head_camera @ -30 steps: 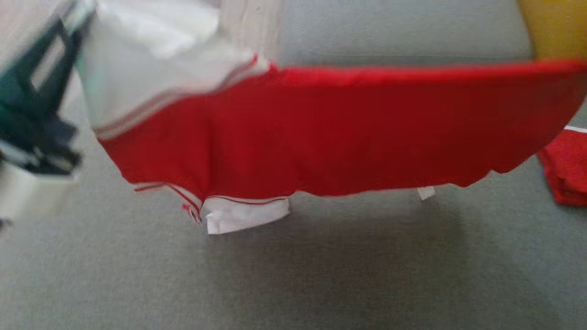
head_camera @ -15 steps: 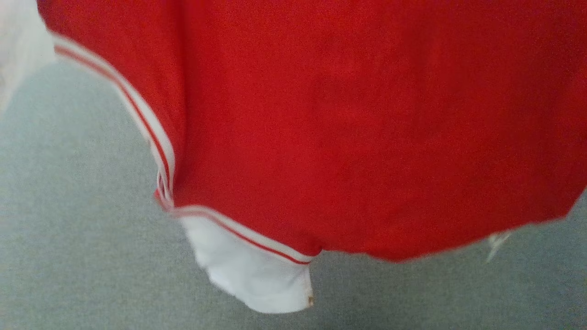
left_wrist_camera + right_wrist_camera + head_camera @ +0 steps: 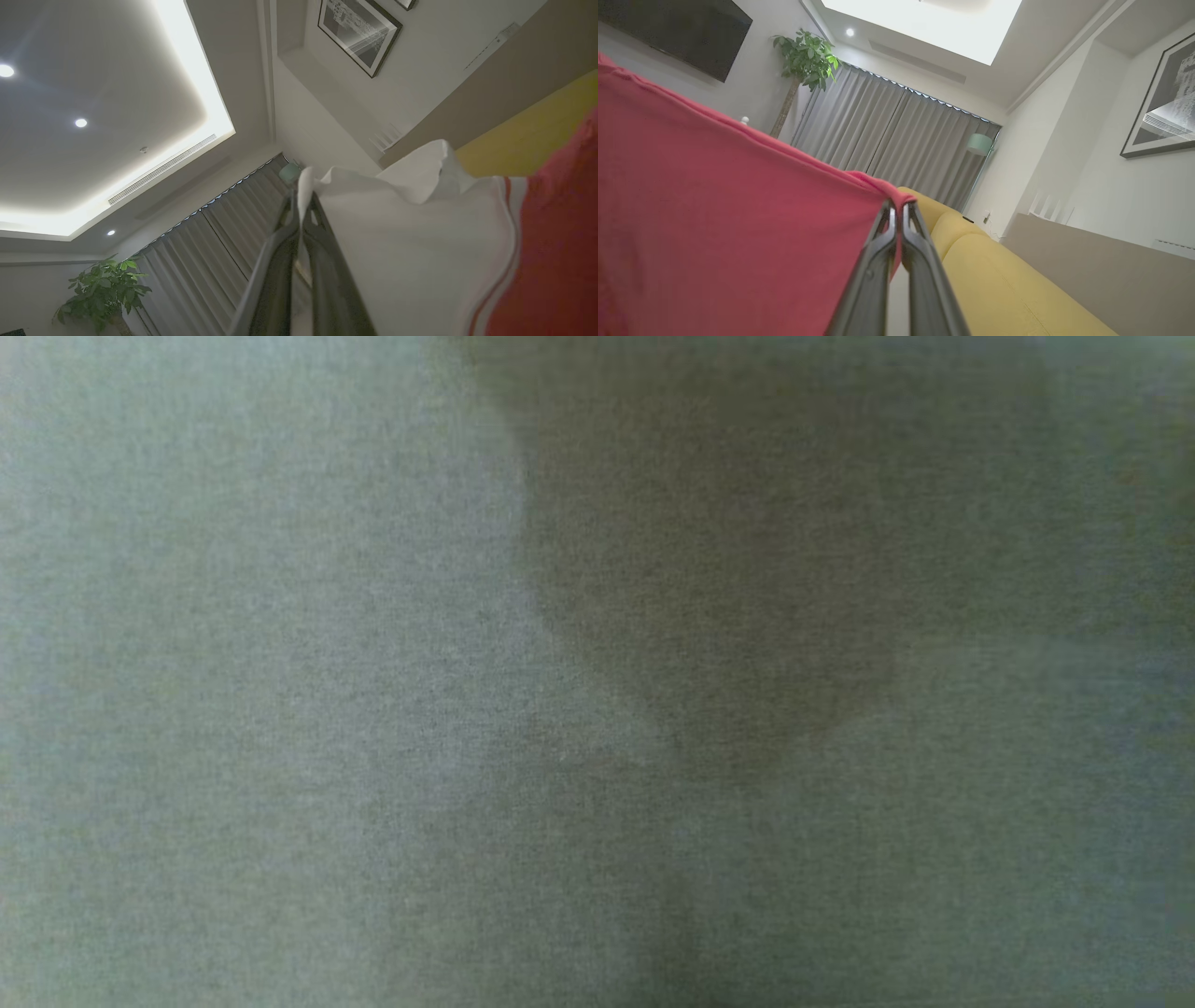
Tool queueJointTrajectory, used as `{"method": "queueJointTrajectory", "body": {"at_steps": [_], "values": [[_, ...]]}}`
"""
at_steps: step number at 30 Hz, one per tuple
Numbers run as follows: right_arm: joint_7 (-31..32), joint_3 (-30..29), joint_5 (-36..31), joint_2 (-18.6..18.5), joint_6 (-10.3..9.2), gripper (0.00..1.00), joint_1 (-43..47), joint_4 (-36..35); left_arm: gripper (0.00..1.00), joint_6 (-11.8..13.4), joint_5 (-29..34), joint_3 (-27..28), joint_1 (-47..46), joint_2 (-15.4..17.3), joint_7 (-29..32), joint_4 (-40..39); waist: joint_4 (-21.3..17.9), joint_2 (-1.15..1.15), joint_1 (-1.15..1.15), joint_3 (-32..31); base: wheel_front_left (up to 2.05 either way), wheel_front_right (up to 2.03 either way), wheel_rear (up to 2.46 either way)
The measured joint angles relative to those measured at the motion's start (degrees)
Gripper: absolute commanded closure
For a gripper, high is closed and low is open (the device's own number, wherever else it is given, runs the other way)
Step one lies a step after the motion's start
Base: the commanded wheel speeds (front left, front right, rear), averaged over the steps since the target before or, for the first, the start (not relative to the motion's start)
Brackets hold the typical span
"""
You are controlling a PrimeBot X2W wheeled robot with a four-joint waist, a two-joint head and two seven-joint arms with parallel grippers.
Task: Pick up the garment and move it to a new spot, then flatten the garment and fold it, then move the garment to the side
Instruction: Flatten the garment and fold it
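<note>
Left pincer (image 3: 302, 201) pinching garment (image 3: 420, 261), right pincer (image 3: 899, 208) too

Yellow sofa (image 3: 1017, 289), grey curtains (image 3: 896, 135), potted plant (image 3: 805, 56), framed picture (image 3: 1162, 112).

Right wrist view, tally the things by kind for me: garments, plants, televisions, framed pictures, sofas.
garment: 1
plant: 1
television: 1
framed picture: 1
yellow sofa: 1
Total: 5

Garment (image 3: 738, 233) soft matt knit cloth; sofa (image 3: 1008, 289) matt textured fabric.
</note>
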Motion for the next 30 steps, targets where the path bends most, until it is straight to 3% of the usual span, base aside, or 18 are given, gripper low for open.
{"method": "queueJointTrajectory", "body": {"at_steps": [4,10,18,24,30], "values": [[-0.80,1.70,-0.18,-0.15,0.00,1.00,-1.16,2.81,1.00,-0.65,-0.26,1.83,1.45,-0.80,-0.05,-3.92,1.08,0.00,0.00,2.71,0.00,0.00,0.00],[-0.83,2.58,0.99,0.05,0.00,1.00,3.80,4.14,1.00,-1.38,-0.98,3.07,14.61,0.43,-0.04,-9.23,3.34,0.00,-0.02,4.48,0.00,0.00,0.00],[-0.83,0.09,2.65,0.46,0.00,1.00,21.55,1.65,1.00,-1.68,-0.90,2.85,37.88,4.88,-0.03,-22.54,3.93,0.00,-0.03,2.53,0.00,0.00,0.00],[-0.82,-3.90,3.93,0.23,0.00,1.00,39.08,-3.63,1.00,1.18,-0.09,2.32,58.98,9.58,-0.02,-33.10,3.15,0.00,-0.04,-1.67,0.00,0.00,0.00],[-0.82,-7.87,3.99,0.25,0.00,1.00,54.69,-8.49,1.00,4.56,-5.72,1.78,80.83,13.04,0.03,-38.24,1.78,0.01,-0.04,-6.48,0.00,0.00,0.00]]}}
